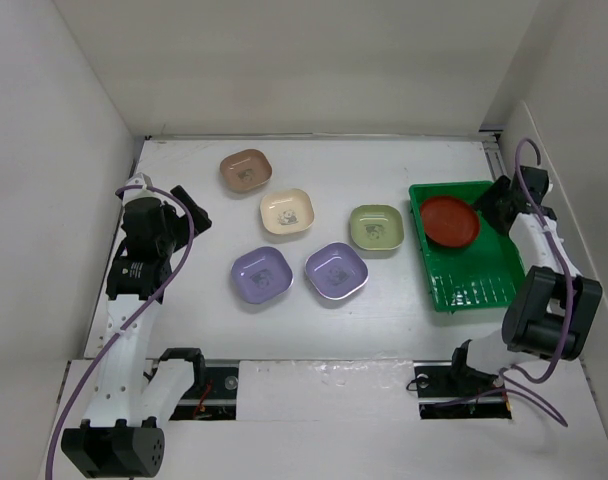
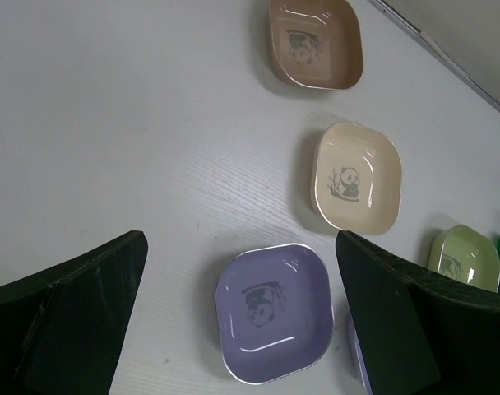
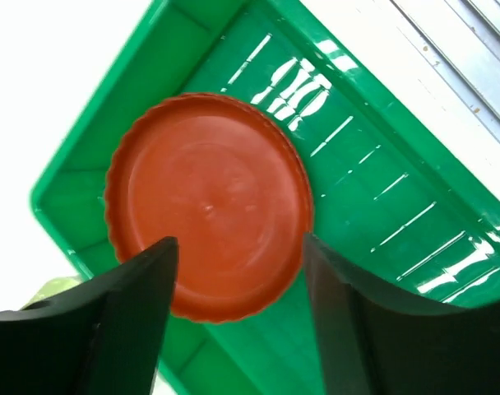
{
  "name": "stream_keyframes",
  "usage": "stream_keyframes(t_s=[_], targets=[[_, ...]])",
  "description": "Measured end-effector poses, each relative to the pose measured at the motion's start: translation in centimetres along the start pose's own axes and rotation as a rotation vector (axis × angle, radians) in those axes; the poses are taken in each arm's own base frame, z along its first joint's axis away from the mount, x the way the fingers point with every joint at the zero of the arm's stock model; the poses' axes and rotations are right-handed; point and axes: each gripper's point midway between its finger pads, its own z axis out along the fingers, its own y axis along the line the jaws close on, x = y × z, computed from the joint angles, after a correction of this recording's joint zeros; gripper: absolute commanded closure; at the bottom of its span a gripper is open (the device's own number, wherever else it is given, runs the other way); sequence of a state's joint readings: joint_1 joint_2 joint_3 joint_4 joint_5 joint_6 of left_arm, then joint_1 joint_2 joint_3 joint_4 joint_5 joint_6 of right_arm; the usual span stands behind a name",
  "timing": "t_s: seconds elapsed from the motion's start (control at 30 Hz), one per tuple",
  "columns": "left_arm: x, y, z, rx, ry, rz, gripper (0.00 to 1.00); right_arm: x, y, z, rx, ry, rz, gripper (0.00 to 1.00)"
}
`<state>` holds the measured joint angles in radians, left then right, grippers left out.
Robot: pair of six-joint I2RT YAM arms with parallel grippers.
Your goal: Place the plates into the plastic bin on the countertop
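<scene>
Right wrist view: the right gripper [image 3: 238, 247] hangs spread over the red-orange plate [image 3: 209, 189] inside the green bin [image 3: 381, 173]; a finger snagging the plate's rim while lifting could flip it out.

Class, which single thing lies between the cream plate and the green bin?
The sage green plate, shown clearly in the top view.

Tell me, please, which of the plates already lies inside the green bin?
The round red-orange plate, lying at the far end of the bin; the five rounded-square plates all sit on the countertop outside it.
</scene>
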<state>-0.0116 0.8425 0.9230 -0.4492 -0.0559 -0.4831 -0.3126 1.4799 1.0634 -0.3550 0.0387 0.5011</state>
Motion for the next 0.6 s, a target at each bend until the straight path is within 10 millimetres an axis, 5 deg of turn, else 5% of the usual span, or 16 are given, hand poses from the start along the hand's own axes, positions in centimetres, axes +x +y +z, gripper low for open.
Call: stream_keyframes(t_s=[0.17, 0.2, 0.3, 0.43, 0.6], targets=[[0.0, 0.0, 0.0, 0.0, 0.0, 0.0, 0.0, -1.0, 2.2, -2.7, -0.077, -0.052, -0.022, 0.08], [0.0, 0.0, 0.0, 0.001, 0.0, 0.0, 0.0, -1.0, 3.2, -3.7, -0.103, -0.068, -0.043, 0.0], [0.0, 0.0, 0.0, 0.0, 0.0, 0.0, 0.0, 0.0, 7.5, -7.0, -0.222, -0.1, -0.149, 0.0], [-0.1, 0.2, 0.1, -0.012, -0.004, -0.002, 0.0, 4.9, 15.2, -11.0, -0.419, -0.063, -0.385, 0.03], [0.3, 0.7, 0.6, -0.045, 0.01, -0.01, 0.0, 12.4, 19.2, -10.5, -0.491, 0.064, -0.598, 0.11]])
